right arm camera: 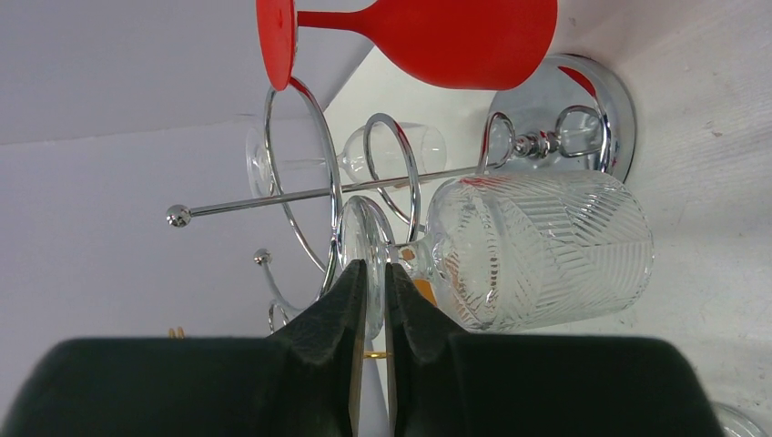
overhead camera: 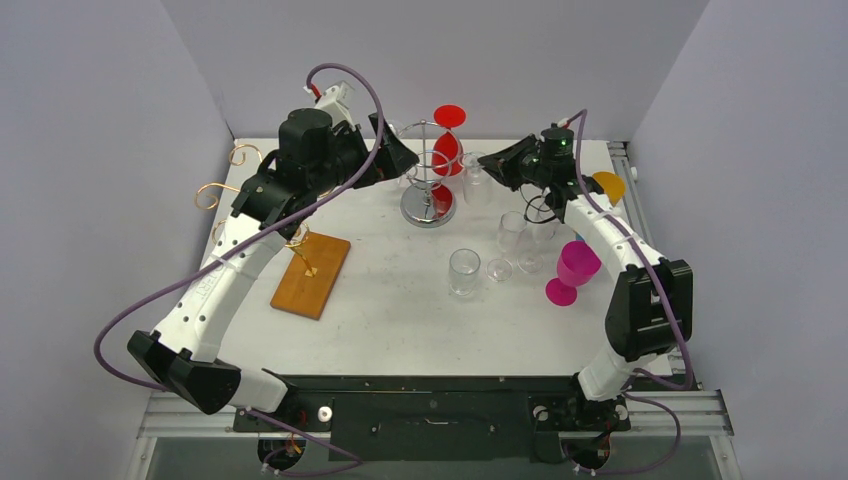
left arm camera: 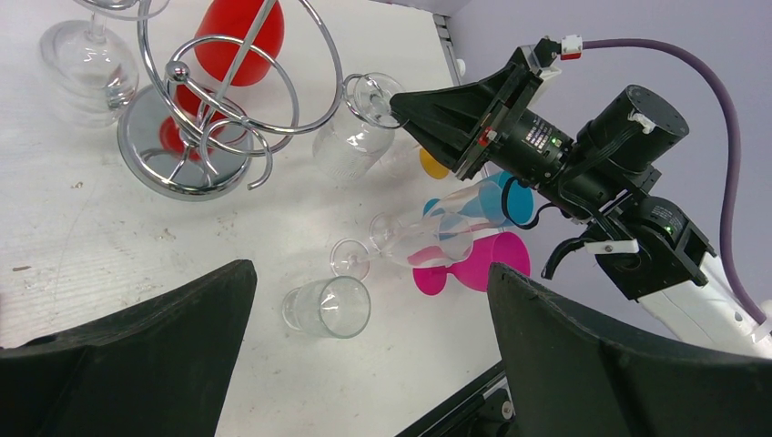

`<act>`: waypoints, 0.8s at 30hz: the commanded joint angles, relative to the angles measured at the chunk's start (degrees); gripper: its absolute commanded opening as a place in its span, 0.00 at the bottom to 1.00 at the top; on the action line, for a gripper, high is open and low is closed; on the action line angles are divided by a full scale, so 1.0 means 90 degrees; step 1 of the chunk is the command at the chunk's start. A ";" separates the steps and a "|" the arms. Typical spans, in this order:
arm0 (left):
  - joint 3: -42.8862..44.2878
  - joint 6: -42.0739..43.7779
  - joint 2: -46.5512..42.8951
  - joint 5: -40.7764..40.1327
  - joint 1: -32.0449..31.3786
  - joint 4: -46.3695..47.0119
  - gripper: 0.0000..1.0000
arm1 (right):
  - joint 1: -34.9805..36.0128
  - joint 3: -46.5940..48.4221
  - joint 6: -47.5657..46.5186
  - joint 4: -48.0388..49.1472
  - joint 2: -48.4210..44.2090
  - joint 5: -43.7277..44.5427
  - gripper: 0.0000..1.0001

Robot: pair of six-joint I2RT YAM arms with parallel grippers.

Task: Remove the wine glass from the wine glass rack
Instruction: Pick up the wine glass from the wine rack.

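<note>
Status: grasp made, removal not yet done. Right gripper (right arm camera: 373, 273) is pinching the foot of the clear herringbone-cut wine glass (right arm camera: 537, 241), with its fingers clenched down to a slit on the thin disc. The glass is hanging foot-up from a loop on the right side of the chrome wine glass rack (overhead camera: 428, 205). By my reading the foot is sitting in the wire ring and the glass is not yet clear of the rack. Left gripper (overhead camera: 398, 150) is hovering just left of the rack, jaws spread wide, grasping nothing. Remaining: slide the foot out of the loop, carry the glass away, set it down. A red goblet (right arm camera: 455, 36) is also hanging on the rack.

Surface: white table (overhead camera: 400, 320), lightly scuffed, is carrying a clear tumbler (overhead camera: 463, 272), a pink goblet (overhead camera: 575, 268), clear stemware (overhead camera: 512, 235) beside them, and a wooden board (overhead camera: 312, 273) to the left. Walls (overhead camera: 120, 120) are enclosing it on three sides, plain pale grey-lilac.
</note>
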 commanded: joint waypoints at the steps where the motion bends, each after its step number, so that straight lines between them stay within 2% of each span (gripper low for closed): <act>1: -0.0008 -0.0018 0.0027 0.0098 0.0044 0.0313 0.96 | -0.0076 -0.0068 0.0118 0.0453 -0.0519 -0.0180 0.00; 12: -0.0066 -0.0066 0.0052 0.0189 0.0082 0.0344 0.96 | -0.0127 -0.0349 0.0510 0.1146 -0.0636 -0.0352 0.00; 24: -0.0068 -0.0078 0.0086 0.0225 0.0093 0.0361 0.96 | -0.0208 -0.0475 0.0568 0.1223 -0.0866 -0.0372 0.00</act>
